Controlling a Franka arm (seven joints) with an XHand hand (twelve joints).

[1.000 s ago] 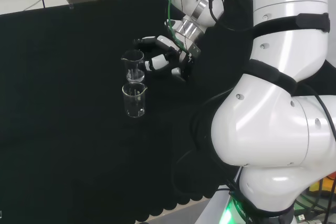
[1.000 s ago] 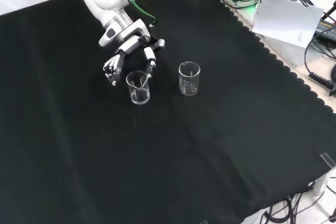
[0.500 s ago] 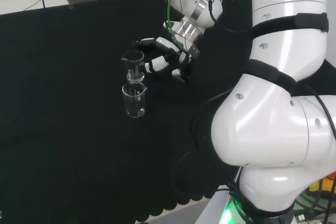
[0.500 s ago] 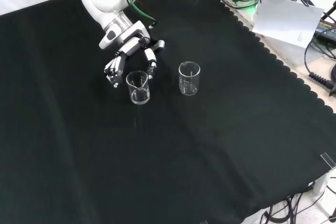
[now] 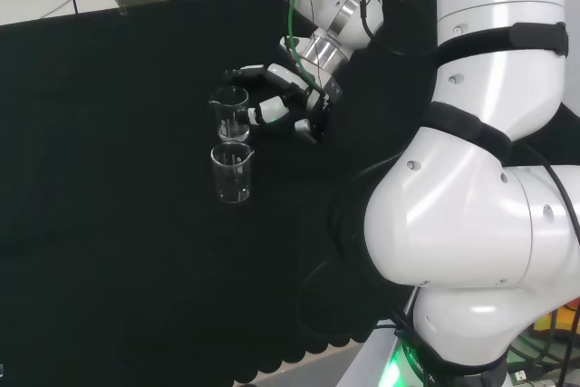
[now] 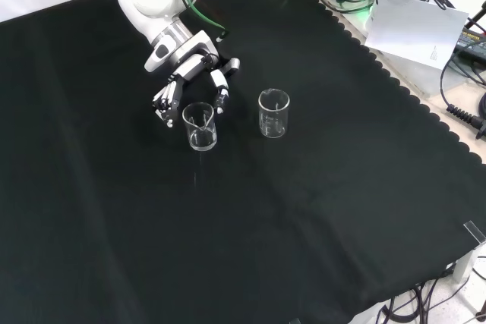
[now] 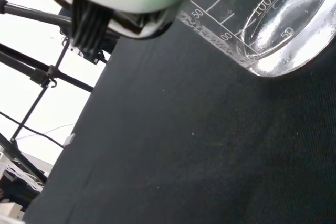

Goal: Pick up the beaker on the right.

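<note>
robot hand (image 6: pixel 186 81) with relaxed, released fingers just beside the beaker (image 6: pixel 200 126), grasping nothing

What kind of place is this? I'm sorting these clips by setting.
Probably a robotics lab: two glass beakers on a black cloth, a robot hand, and cables beside the bench.

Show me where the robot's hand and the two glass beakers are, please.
hand (image 6: pixel 190 73): front view, on its palm.
beaker by the hand (image 6: pixel 200 128): front view, glass wall.
other beaker (image 6: pixel 273 114): front view, glass wall.
</note>
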